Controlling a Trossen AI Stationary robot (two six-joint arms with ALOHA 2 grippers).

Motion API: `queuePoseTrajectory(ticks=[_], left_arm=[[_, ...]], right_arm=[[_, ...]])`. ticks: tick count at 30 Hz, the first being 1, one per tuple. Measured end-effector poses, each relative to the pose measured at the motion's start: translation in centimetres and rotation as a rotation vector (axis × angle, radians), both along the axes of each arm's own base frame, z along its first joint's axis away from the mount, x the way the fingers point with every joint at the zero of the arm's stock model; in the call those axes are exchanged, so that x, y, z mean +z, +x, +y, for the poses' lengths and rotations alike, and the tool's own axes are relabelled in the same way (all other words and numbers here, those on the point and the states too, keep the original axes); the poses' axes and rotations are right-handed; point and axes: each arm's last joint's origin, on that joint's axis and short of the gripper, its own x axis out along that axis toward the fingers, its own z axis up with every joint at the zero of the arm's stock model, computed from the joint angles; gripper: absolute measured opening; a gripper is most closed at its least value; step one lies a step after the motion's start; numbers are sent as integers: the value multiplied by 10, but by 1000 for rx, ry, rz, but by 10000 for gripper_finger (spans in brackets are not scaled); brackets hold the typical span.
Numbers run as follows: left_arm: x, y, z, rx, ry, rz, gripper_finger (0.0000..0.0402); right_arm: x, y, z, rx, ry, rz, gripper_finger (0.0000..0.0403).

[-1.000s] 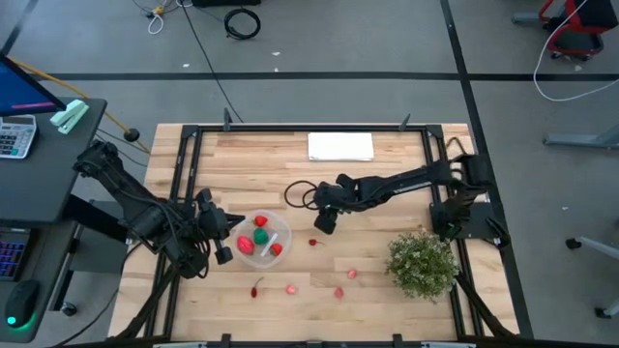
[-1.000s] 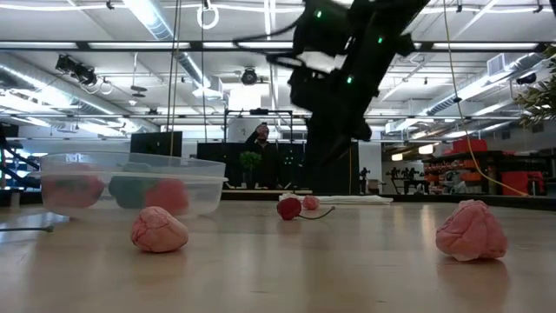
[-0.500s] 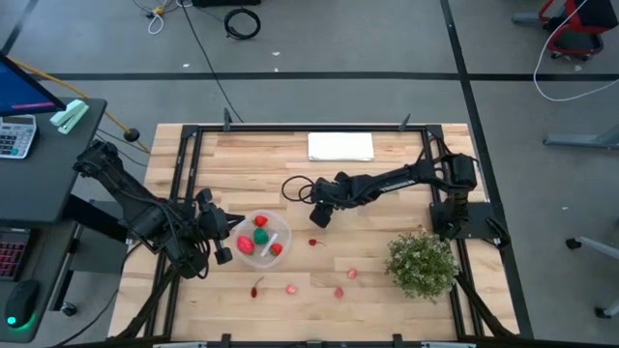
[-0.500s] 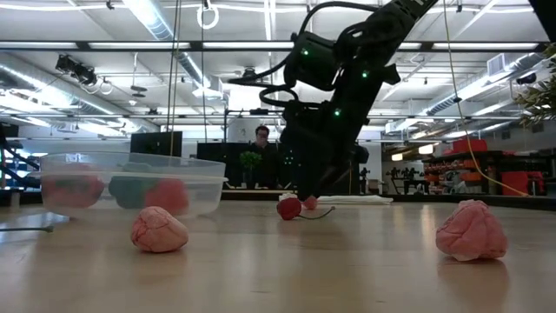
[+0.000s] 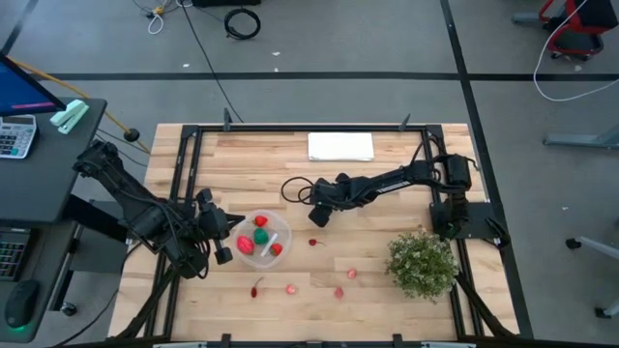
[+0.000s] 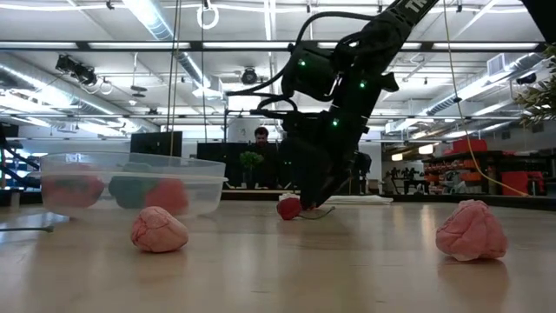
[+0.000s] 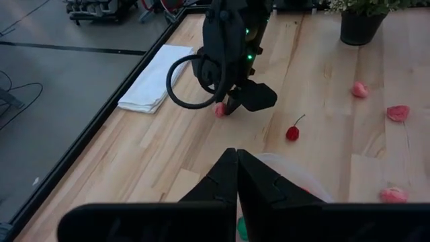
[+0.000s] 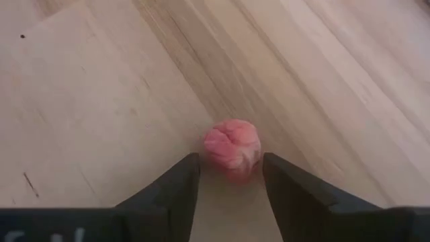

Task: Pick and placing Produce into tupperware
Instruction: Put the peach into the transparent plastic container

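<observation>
- Left hand (image 5: 224, 244): rests at the left rim of the container, its two dark fingers (image 7: 232, 176) pressed together with nothing between them.
- Container (image 5: 281, 235): a round, shallow bowl of clear plastic on the tabletop (image 5: 387, 184); inside lie two red pieces, a larger pink one and a green piece (image 5: 261, 235).
- Cherry (image 5: 257, 288): small, dark red, with a thin stem, lying on the wood in front of the container.
- Pink pieces (image 5: 291, 288): three small, soft-looking lumps with wrinkled surfaces, scattered along the front of the tabletop between the cherry and the plant.
- Pink berry (image 8: 232, 146): a rounded, lobed lump on the bare planks near the tabletop's middle, right of the container. It sits just ahead of the right hand's fingertips, centred on the gap between them, not clasped.
- Right hand (image 5: 316, 218): lowered to the tabletop, fingers (image 8: 176, 183) standing apart to either side of the berry.
- White cloth (image 5: 340, 146): a flat folded rectangle at the far edge.
- Plant (image 5: 422, 265): bushy and green, at the right.
</observation>
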Motion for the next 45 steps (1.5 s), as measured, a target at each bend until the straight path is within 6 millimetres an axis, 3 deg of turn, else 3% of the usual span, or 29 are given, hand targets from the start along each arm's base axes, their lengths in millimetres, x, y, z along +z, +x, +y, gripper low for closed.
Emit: queuePoseTrajectory(ticks=[11,23,28,35,45], left_arm=[[0,0,0,0,-1,-1,13],[0,0,0,0,-1,-1,21],[0,0,0,14,-21,-12,24],[0,0,0,36,-31,-33,9],[4,1,2,105,42,-131,22]], right_arm=[[6,1,-1,-15,-31,-36,147],[9,8,24,23,-59,-108,20],[28,20,50,47,-113,-304,19],[62,43,95,191,-71,-766,44],[62,40,119,264,12,-789,48]])
